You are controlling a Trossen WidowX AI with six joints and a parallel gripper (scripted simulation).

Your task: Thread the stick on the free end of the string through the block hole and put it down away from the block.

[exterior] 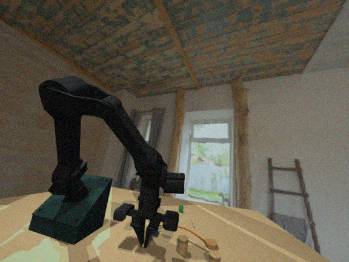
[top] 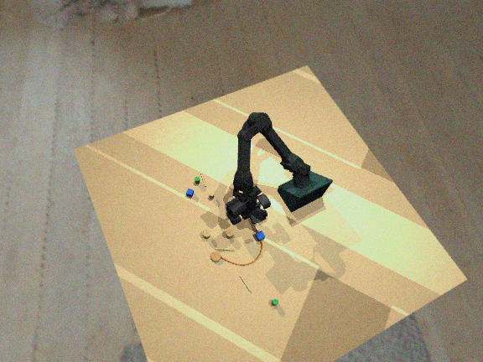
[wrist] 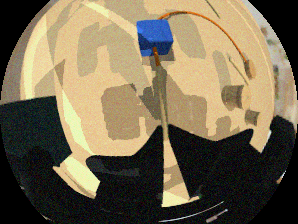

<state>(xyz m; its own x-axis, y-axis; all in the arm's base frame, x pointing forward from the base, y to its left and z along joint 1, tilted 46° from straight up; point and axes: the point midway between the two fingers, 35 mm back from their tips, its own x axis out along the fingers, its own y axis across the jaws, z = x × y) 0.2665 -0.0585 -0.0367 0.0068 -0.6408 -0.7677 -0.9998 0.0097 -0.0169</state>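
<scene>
The blue block (top: 260,236) (exterior: 155,233) (wrist: 154,37) sits on the table. The orange string (top: 242,265) (exterior: 194,232) (wrist: 215,21) curves from the round wooden button (top: 215,256) (exterior: 211,244) (wrist: 250,69) to the block's far side. A short piece of string comes out of the block's near side in the wrist view and joins the thin stick (wrist: 162,100), which is outside the block. My gripper (exterior: 143,245) (wrist: 164,128) is shut on the stick, low over the table on the arm-base side of the block. The hole's inside is hidden.
Wooden cylinders (top: 229,234) (top: 206,235) (exterior: 182,245) (wrist: 233,96) stand near the button. Loose sticks (top: 224,250) (top: 246,283) lie beside and beyond it. A green piece (top: 275,302) is farther out. Another green piece (top: 197,180), a blue cube (top: 189,193) and a small cylinder (top: 211,196) are across the table.
</scene>
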